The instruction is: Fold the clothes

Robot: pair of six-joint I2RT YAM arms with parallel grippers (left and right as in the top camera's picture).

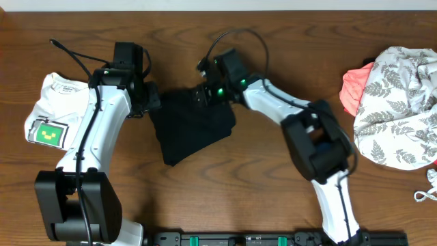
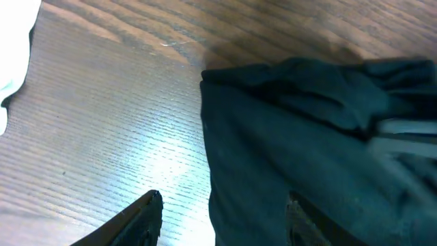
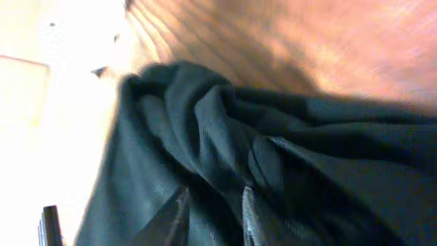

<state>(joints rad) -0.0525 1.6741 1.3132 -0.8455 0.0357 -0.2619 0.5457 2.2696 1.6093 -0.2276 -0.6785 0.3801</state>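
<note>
Lift right tool (image 3: 213,201), fingers just parted, clear of bunched black garment (image 1: 191,130); lower left tool (image 2: 224,208), spread open astride its edge, from well above tabletop (image 2: 102,102).

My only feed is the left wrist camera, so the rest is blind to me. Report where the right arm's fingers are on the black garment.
Observer: The right arm's fingers sit at the black garment's far edge, away from the arm bases, over bunched folds.
Operator: Name what lies under the left arm.
Observer: A white garment with a green square patch, partly covered by the left arm.
Operator: Report the right side.
Observer: A leaf-print cloth is heaped against a coral garment, well apart from the black one.
</note>
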